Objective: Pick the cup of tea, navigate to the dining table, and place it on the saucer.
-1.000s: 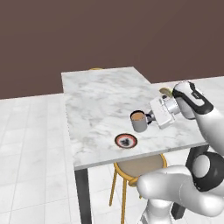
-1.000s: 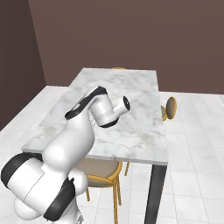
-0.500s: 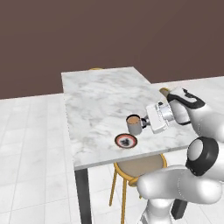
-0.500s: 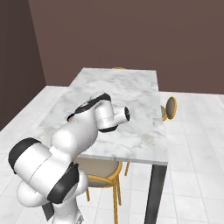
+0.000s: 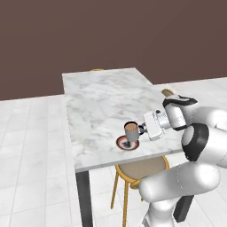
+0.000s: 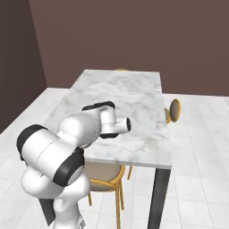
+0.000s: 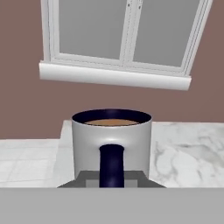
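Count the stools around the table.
3. One stool tucked under the near edge of the dining table, one stool at its right side, one peeking over the far edge. Others may be hidden.

Cup of tea (image 5: 131, 131) in the hand (image 5: 142, 129), above the saucer (image 5: 127, 143) near the dining table (image 5: 102, 102) edge.

The dining table (image 5: 102, 106) has a broad bare marble top beyond the saucer (image 5: 127, 143), open on all sides. The cup of tea (image 5: 131, 131) hangs right above the saucer. A stool (image 5: 142, 170) sits tucked under the near edge.
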Robot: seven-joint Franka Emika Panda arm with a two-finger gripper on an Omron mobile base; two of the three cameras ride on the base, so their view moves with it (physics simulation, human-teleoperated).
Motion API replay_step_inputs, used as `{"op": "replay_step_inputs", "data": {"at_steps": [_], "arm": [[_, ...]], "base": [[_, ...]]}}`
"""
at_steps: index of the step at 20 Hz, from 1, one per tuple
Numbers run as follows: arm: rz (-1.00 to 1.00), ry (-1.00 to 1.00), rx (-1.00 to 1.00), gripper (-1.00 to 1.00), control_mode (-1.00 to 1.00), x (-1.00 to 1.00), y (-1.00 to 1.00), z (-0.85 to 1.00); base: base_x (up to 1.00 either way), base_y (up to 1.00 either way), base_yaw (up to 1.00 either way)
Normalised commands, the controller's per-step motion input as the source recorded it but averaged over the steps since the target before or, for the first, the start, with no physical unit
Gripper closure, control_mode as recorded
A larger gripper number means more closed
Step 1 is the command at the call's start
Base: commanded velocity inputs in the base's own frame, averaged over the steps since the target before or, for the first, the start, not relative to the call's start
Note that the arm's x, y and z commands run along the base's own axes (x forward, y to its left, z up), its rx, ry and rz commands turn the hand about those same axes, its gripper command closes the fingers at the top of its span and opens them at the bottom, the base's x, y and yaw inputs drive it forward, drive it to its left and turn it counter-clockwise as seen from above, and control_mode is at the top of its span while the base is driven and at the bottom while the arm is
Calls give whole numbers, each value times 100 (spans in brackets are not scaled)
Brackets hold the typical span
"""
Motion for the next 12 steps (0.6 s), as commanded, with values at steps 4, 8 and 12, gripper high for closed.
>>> {"op": "replay_step_inputs", "data": {"at_steps": [4,8,12], "arm": [[0,0,0,100,-100,4,5,-30],[0,0,0,100,-100,1,0,-30],[0,0,0,100,-100,13,0,-29]], "base": [[0,0,0],[0,0,0],[0,0,0]]}}
